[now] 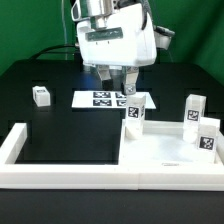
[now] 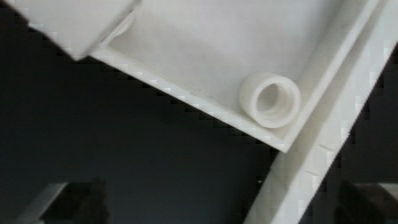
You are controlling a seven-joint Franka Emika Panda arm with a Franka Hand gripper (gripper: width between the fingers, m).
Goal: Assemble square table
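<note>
The square table's white top (image 1: 165,148) lies at the exterior view's right, with three tagged leg blocks upright on it: one (image 1: 135,111) at its far left corner, two (image 1: 193,108) (image 1: 208,136) along its right side. Another leg block (image 1: 41,95) sits loose on the black table at the left. My gripper (image 1: 116,82) hangs open above and left of the far left leg, holding nothing. In the wrist view a round corner socket (image 2: 272,100) and the top's raised rim (image 2: 306,160) show, a white frame bar running between my dark fingertips (image 2: 71,205). My gripper (image 2: 222,208) is open there.
The marker board (image 1: 100,98) lies flat behind my gripper. A long white bar frame (image 1: 70,172) runs along the front and up the left side. The black table (image 1: 60,125) stretches between the frame and the loose leg.
</note>
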